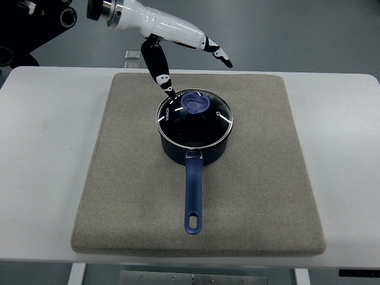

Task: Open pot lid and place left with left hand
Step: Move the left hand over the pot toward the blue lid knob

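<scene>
A: Handle (pixel 193 196) is nearest the camera and points straight at it. The pot (pixel 194 132) sits mid-mat (pixel 119 196), with the lid (pixel 194 117) on.

B: Left hand (pixel 178 44)?

A: Above the far-left rim. Fingers spread, holding nothing. One dark finger (pixel 160 70) reaches down beside the knob (pixel 195 103), not around it. Right hand is not in view.

B: Risks?

A: The knob is small and smooth. A pinch from that side angle could slip off. Or it could drag the lid, and the pot could slide on the mat. If the lid lifts tilted, its edge could catch the rim.

B: Contents?

A: Can't tell. The glass shows a dark interior and glare, nothing obvious inside.

B: Drop zone?

A: The mat left of the pot looks free.
</scene>
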